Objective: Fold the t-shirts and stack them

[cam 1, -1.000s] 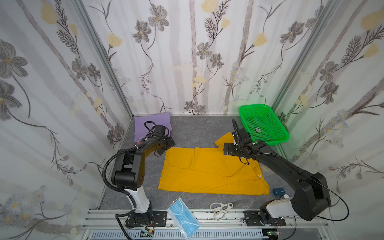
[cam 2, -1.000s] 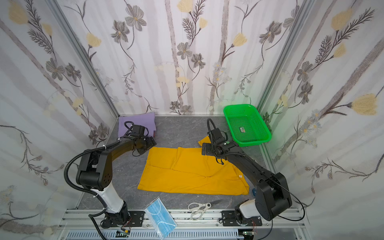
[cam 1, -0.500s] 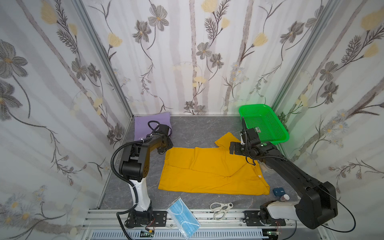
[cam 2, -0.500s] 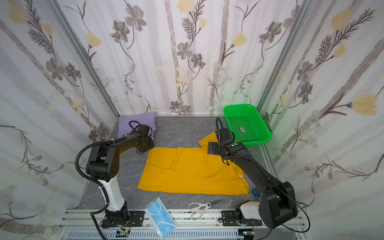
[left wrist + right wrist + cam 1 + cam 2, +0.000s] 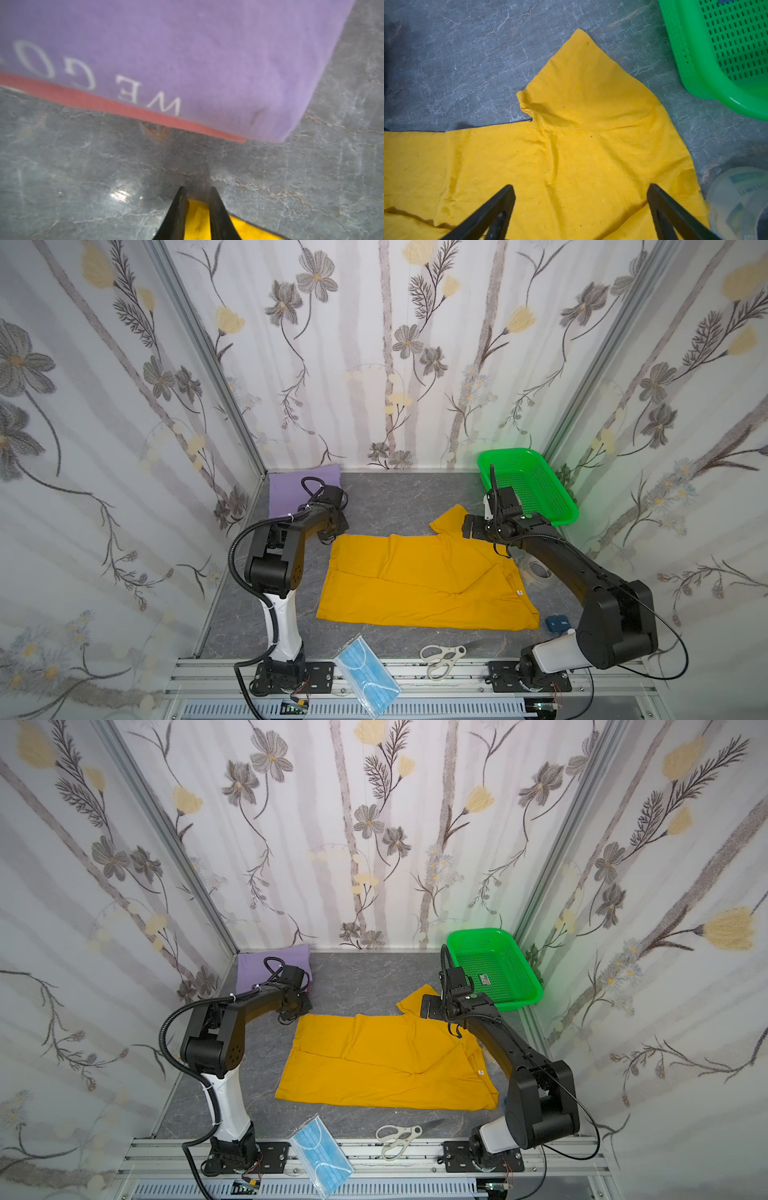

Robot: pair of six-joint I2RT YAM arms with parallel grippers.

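The mustard-yellow t-shirt lies spread flat mid-table, one sleeve pointing toward the back. A folded lilac t-shirt with white lettering sits at the back left, and a red edge shows under it. My left gripper is at the yellow shirt's back left corner. Its fingers are drawn close together with that yellow corner between them. My right gripper hovers wide open over the shirt's shoulder by the sleeve, holding nothing.
A green mesh basket stands at the back right. A tape roll lies under the right arm. White scissors, a blue face mask and a small blue box lie near the front edge.
My left gripper's fingers have come together around the yellow shirt's back left corner. The right gripper has shifted right, toward the basket, and stayed open.
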